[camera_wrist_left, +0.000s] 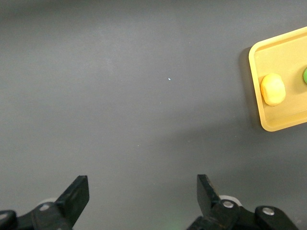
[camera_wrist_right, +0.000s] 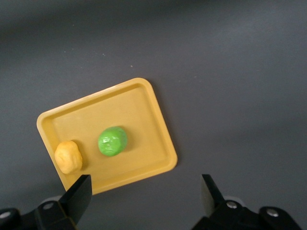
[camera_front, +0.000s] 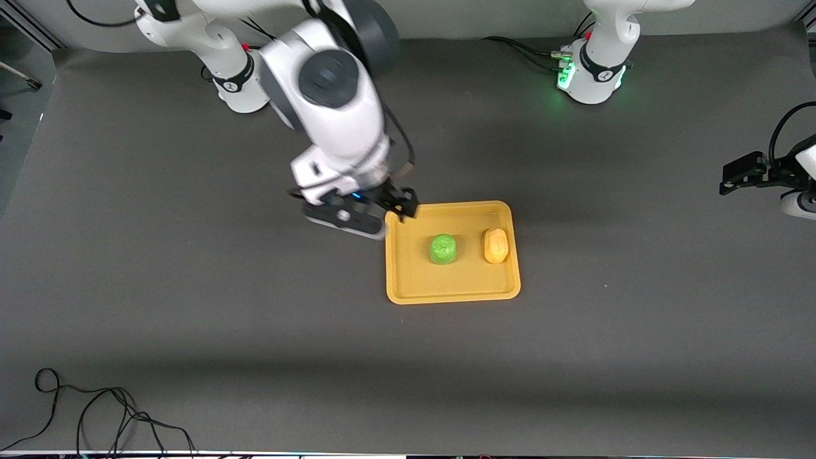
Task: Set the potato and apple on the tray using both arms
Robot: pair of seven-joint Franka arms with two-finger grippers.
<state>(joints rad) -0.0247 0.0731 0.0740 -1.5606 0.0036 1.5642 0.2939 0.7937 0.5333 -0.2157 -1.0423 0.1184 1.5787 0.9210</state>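
Right gripper (camera_front: 400,209) hangs over the tray's (camera_front: 408,294) corner toward the right arm's end of the table, fingers spread wide and empty, as the right wrist view shows clearly. Moving across the front view: the apple (camera_front: 443,248) sits on the tray near its middle, and just beside it, toward the left arm's end, the potato (camera_front: 495,246) lies close to the rim. The two are apart, not touching, and both look settled flat. So the placing looks done; what's in hand, I'd say, is getting clear. To do that well, the right arm can simply swing away, because its fingers sit well above the rim and a sideways move wouldn't nudge the tray or roll the apple. Keep the fingers apart on the way out. Out at the left arm's end of the table, the left gripper (camera_front: 743,172) waits over bare mat (camera_front: 191,287), well apart from the tray, its fingers also spread and empty. No need for it to come in.
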